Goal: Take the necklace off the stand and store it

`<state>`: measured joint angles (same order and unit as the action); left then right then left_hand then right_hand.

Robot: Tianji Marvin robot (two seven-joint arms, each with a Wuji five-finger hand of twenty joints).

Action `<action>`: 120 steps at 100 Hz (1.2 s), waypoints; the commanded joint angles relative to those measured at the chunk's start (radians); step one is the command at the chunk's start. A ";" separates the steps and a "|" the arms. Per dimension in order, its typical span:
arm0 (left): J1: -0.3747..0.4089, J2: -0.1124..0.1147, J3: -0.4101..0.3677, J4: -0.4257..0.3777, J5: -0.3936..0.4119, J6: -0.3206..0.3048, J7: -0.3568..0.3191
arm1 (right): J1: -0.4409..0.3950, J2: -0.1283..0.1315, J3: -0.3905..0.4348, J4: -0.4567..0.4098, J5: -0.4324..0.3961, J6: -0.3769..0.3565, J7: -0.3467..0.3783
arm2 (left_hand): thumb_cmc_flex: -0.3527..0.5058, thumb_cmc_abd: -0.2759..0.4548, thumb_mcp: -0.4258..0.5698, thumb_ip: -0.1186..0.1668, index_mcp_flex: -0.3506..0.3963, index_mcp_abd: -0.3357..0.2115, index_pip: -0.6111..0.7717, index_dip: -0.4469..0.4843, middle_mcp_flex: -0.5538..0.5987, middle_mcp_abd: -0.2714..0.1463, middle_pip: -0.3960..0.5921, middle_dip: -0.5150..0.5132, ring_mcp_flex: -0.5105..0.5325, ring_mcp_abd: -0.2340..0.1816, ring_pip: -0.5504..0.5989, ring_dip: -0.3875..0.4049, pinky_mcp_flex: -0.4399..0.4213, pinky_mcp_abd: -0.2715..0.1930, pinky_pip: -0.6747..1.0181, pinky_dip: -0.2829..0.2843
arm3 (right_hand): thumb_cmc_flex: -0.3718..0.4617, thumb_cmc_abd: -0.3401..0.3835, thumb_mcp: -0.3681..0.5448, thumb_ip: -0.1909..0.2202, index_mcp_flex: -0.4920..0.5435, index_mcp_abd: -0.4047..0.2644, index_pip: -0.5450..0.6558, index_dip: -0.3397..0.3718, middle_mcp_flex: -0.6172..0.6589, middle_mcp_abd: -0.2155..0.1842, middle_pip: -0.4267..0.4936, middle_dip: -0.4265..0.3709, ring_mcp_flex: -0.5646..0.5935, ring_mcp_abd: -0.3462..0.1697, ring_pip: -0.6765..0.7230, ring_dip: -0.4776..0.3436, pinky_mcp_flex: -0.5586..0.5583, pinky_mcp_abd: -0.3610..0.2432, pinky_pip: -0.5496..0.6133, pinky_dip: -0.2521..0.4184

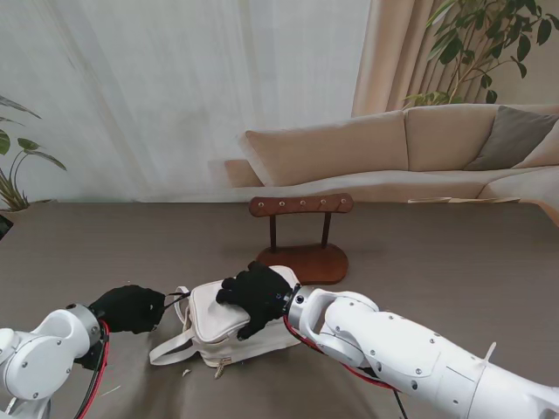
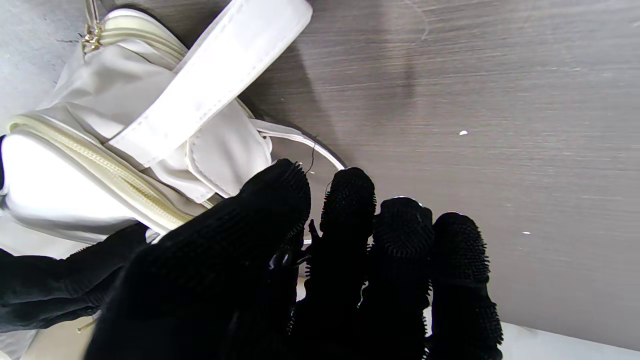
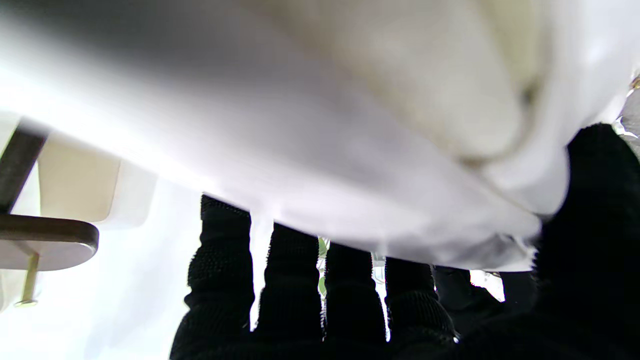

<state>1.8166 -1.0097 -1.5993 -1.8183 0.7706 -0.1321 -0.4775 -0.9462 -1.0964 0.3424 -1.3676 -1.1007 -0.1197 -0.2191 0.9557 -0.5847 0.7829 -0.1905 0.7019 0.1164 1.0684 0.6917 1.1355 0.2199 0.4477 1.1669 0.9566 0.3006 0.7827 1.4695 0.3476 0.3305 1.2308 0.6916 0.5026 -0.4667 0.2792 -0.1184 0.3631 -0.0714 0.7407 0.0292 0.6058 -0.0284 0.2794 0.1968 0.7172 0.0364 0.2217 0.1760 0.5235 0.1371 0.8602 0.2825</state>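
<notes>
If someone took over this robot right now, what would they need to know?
Right hand: lying on top of the white bag, fingers over its far edge.
Left hand: fingers closed at the bag's left end, by a thin cord; what it pinches is unclear.
Wooden stand: behind the bag, no necklace on its pegs.
Done: necklace appears to be off the stand.
Left: necklace itself not visible; confirm it is inside, then close the bag.

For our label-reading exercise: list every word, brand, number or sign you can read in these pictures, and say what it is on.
None can be read. The white bag, its strap, the wooden stand and both gloved hands, left hand and right hand, show no print or logo.
</notes>
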 commanded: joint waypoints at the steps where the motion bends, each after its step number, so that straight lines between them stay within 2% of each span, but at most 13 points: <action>1: 0.010 0.000 -0.010 -0.005 0.004 0.003 -0.015 | -0.015 0.008 -0.007 0.035 -0.008 0.002 0.041 | 0.034 0.029 0.017 0.012 0.031 -0.004 0.060 0.009 0.002 0.008 0.005 0.006 -0.006 0.013 -0.007 0.003 -0.012 0.007 0.011 0.000 | 0.268 0.203 0.101 0.072 0.130 -0.128 0.249 0.036 0.214 -0.109 0.153 0.066 0.077 -0.066 0.060 0.038 -0.313 -0.037 0.058 -0.020; 8: 0.016 -0.001 -0.019 -0.007 0.007 0.004 -0.012 | -0.033 0.015 0.018 0.009 -0.008 -0.005 0.071 | 0.034 0.030 0.017 0.012 0.031 -0.004 0.060 0.009 0.003 0.007 0.005 0.006 -0.005 0.013 -0.007 0.003 -0.012 0.007 0.011 0.000 | 0.298 0.233 0.056 0.074 0.130 -0.128 0.262 0.028 0.218 -0.108 0.153 0.066 0.080 -0.070 0.063 0.040 -0.312 -0.040 0.064 -0.024; 21: 0.031 -0.002 -0.038 -0.014 0.016 0.003 -0.009 | -0.054 0.025 0.049 -0.024 -0.018 -0.013 0.101 | 0.034 0.029 0.018 0.012 0.031 -0.005 0.060 0.009 0.004 0.006 0.005 0.006 -0.004 0.013 -0.007 0.003 -0.012 0.007 0.011 0.000 | 0.304 0.252 0.048 0.072 0.135 -0.131 0.266 0.030 0.233 -0.107 0.159 0.068 0.098 -0.075 0.071 0.043 -0.300 -0.044 0.073 -0.022; 50: 0.074 -0.005 -0.077 -0.046 0.025 0.001 -0.009 | -0.058 0.022 0.050 -0.032 -0.002 -0.001 0.122 | 0.033 0.027 0.020 0.012 0.033 -0.004 0.059 0.007 0.005 0.006 0.005 0.004 -0.002 0.017 -0.009 0.001 -0.009 0.006 0.013 0.000 | 0.295 0.262 0.030 0.076 0.130 -0.124 0.263 0.029 0.237 -0.103 0.162 0.069 0.112 -0.078 0.076 0.047 -0.294 -0.045 0.080 -0.022; 74: 0.148 -0.005 -0.124 -0.132 0.033 -0.024 -0.031 | -0.051 0.017 0.037 -0.031 0.018 0.017 0.146 | 0.031 0.029 0.020 0.011 0.032 -0.007 0.060 0.008 0.004 0.006 0.005 0.004 -0.002 0.014 -0.010 0.000 -0.009 0.006 0.013 0.000 | 0.302 0.269 0.023 0.077 0.130 -0.118 0.264 0.029 0.241 -0.098 0.163 0.070 0.122 -0.076 0.078 0.051 -0.289 -0.046 0.083 -0.022; 98: 0.243 -0.009 -0.179 -0.229 0.051 -0.042 -0.045 | -0.074 0.028 0.061 -0.059 0.012 0.016 0.183 | 0.030 0.030 0.019 0.012 0.029 -0.009 0.060 0.009 0.003 0.003 0.005 0.004 -0.003 0.010 -0.010 0.000 -0.009 0.006 0.013 0.000 | 0.305 0.274 0.016 0.077 0.132 -0.116 0.265 0.030 0.241 -0.097 0.162 0.070 0.127 -0.077 0.077 0.053 -0.284 -0.047 0.087 -0.022; 120: 0.288 -0.012 -0.186 -0.281 0.057 -0.052 -0.046 | -0.078 0.029 0.067 -0.064 0.024 0.015 0.203 | 0.030 0.030 0.017 0.012 0.029 -0.008 0.060 0.009 0.003 0.005 0.005 0.004 -0.003 0.010 -0.009 0.000 -0.009 0.005 0.012 -0.001 | 0.304 0.281 0.009 0.079 0.131 -0.113 0.263 0.029 0.242 -0.093 0.162 0.070 0.133 -0.074 0.077 0.055 -0.284 -0.047 0.088 -0.022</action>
<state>2.0912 -1.0185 -1.7861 -2.0804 0.8265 -0.1774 -0.5006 -1.0013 -1.0862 0.4194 -1.4663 -1.0761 -0.1059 -0.0587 0.9563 -0.5816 0.7829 -0.1905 0.6864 0.1009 1.0631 0.6946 1.1355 0.2202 0.4477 1.1669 0.9566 0.3007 0.7824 1.4694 0.3476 0.3305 1.2308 0.6916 0.6223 -0.4313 0.2058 -0.1203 0.3790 -0.0923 0.7926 0.0117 0.6298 -0.0437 0.2649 0.1822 0.7181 0.0452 0.1915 0.1760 0.5070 0.1252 0.8811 0.2796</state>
